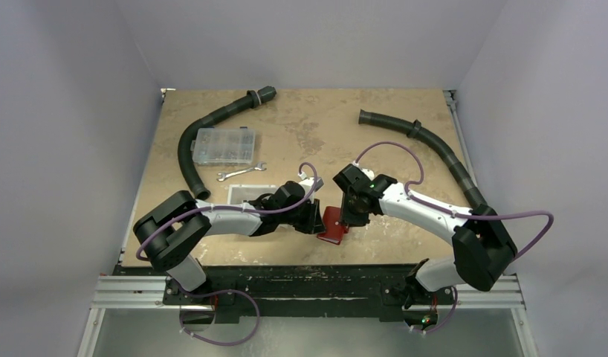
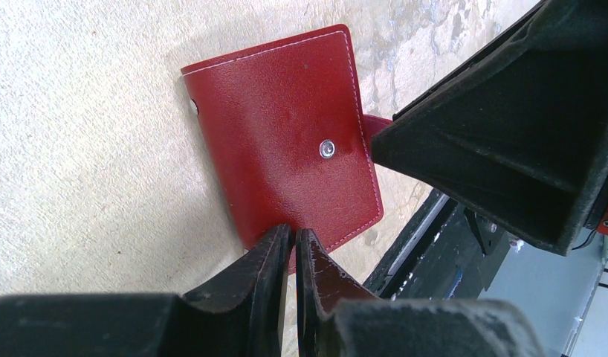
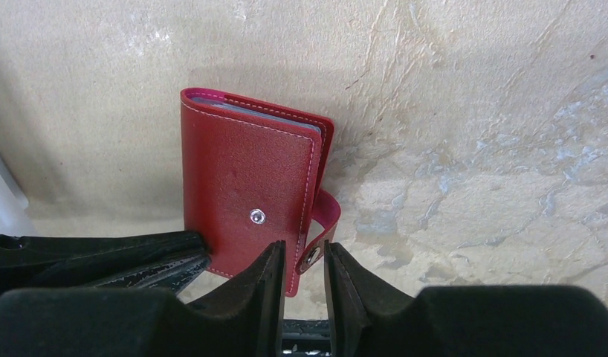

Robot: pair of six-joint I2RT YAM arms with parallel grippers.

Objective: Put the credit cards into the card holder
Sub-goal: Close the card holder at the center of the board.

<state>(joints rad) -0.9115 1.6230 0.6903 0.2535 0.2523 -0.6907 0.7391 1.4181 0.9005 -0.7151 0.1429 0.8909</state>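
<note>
Black mounting rail (image 1: 301,286) at the near edge carries both bases. From it your white-and-black left arm (image 1: 212,219) and right arm (image 1: 427,212) reach inward and meet over the near-centre of the beige mottled tabletop (image 1: 323,126).

Left gripper (image 2: 293,253): black fingers (image 2: 271,260) drawn almost together, with a strip of red showing in the slit. It is pinching one edge of the small red leather-like card holder (image 2: 286,126).

Right gripper (image 3: 303,253): jaws a narrow gap apart, straddling the holder's red snap tab (image 3: 323,216). One finger sits over the front cover and the other just outside the tab. A sliver of space shows on the cover side, so you have no firm pinch.

Card holder: folded shut, held tilted over the table close to its near edge, directly between your two grippers. The silver snap stud (image 2: 327,149) is exposed on the cover and the tab hangs loose, unfastened. A pale grey-blue layer (image 3: 249,110) shows between the covers, but you cannot tell what it is.

Just behind the left arm sits a white rectangular bin (image 1: 245,195), partly hidden. Beyond it lies a small silver wrench (image 1: 240,173), then a clear plastic compartment box (image 1: 225,145). Farthest out, one black corrugated hose (image 1: 186,149) curves down the left side and another (image 1: 435,141) runs along the right.
</note>
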